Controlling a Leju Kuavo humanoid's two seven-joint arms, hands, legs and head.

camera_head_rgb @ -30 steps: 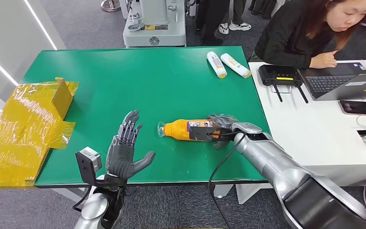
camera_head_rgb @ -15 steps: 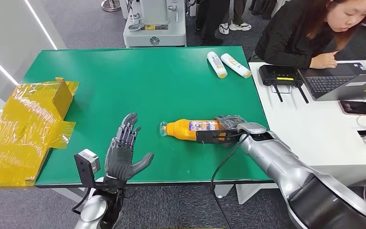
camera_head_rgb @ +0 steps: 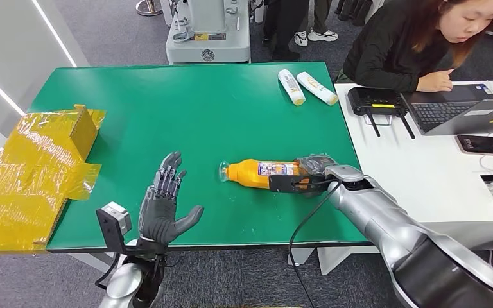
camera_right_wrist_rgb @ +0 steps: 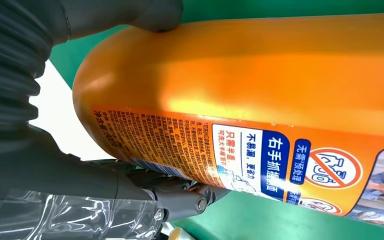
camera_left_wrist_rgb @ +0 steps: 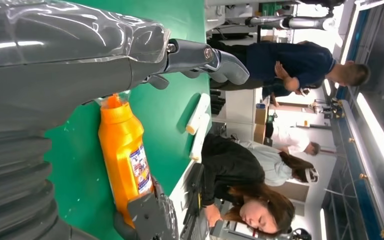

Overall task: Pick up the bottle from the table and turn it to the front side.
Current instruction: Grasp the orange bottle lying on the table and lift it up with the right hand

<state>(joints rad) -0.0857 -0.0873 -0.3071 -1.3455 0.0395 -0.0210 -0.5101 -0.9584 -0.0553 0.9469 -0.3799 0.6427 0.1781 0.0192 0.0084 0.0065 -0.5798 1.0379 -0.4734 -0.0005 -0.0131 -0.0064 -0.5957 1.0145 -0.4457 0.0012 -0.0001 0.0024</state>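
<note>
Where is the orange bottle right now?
In the head view the bottle lies on its side near the green table's front right, its base gripped by the right hand, cap pointing toward the open left hand.

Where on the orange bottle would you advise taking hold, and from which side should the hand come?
Grip the wide base end of the orange bottle, coming from the robot's right, as the right hand does. The bottle lies on its side on the green table with its cap pointing left, so the base faces that arm.
</note>
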